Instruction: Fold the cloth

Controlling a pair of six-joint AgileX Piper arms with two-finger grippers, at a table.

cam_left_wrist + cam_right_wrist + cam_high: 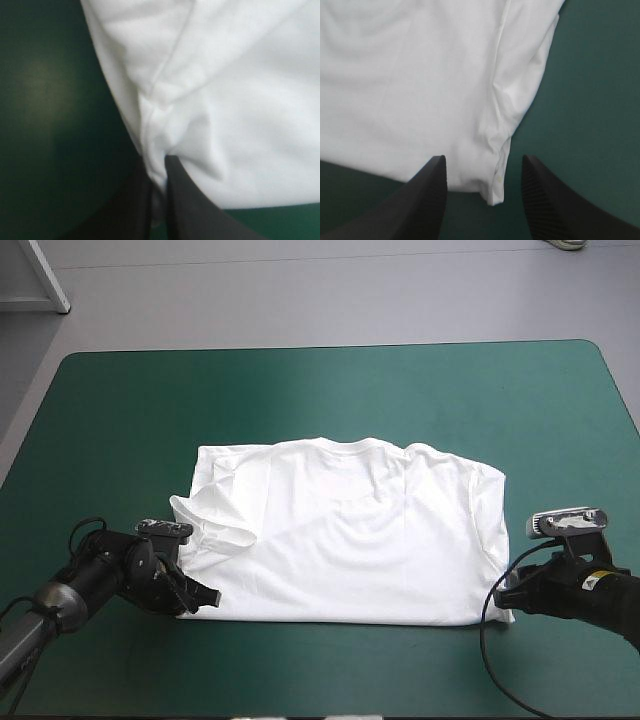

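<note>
Left gripper (203,595) (157,167): arm low over the table (120,410), reaching in from the left. Its fingers are pinched on the near-left hem corner of the T-shirt (350,540) (225,100) (420,75).
Right gripper (508,592) (484,162): arm raised, reaching in from the right. Fingers are spread, with the near-right corner lying loose below them.
T-shirt: flat between the two grippers, long axis running gripper to gripper, collar on the side away from both. One sleeve is folded inward just beyond the left gripper.

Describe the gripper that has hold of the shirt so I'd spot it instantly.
On the teal-green table, the white T-shirt lies near the middle. The left gripper sits at its near-left corner, shut on cloth; the right gripper stands open.
</note>
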